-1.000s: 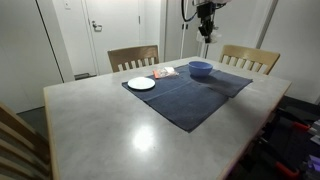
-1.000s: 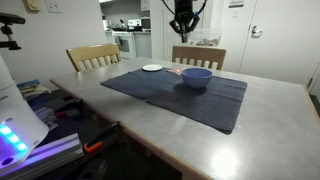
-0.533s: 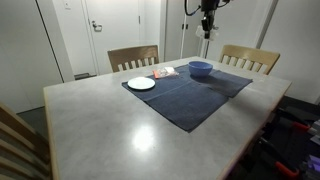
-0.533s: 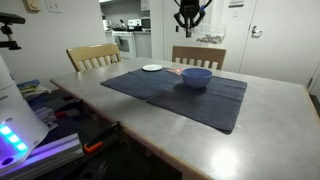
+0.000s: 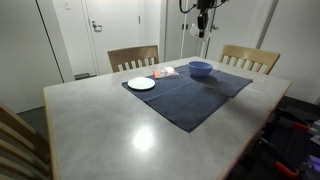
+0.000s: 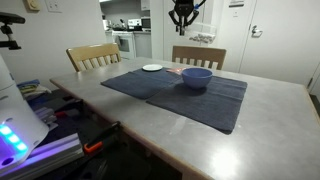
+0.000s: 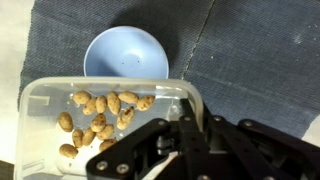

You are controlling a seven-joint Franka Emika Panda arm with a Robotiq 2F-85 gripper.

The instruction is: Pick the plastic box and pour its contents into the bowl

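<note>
In the wrist view my gripper [image 7: 190,122] is shut on the rim of the clear plastic box [image 7: 60,125], which holds several tan nuts. The blue bowl [image 7: 125,55] lies below on the dark blue cloth [image 7: 250,50], empty. In both exterior views the gripper [image 5: 201,24] [image 6: 182,15] hangs high above the table, well over the bowl [image 5: 200,69] [image 6: 195,77]. The box is hard to make out in those views.
A white plate [image 5: 141,84] [image 6: 152,68] and an orange-and-white packet [image 5: 165,72] lie on the cloth near the bowl. Wooden chairs [image 5: 133,58] [image 5: 249,58] stand at the grey table's [image 5: 110,120] far side. Doors and walls are behind.
The gripper has risen higher above the table with the box in it, now near the top of both exterior views.
</note>
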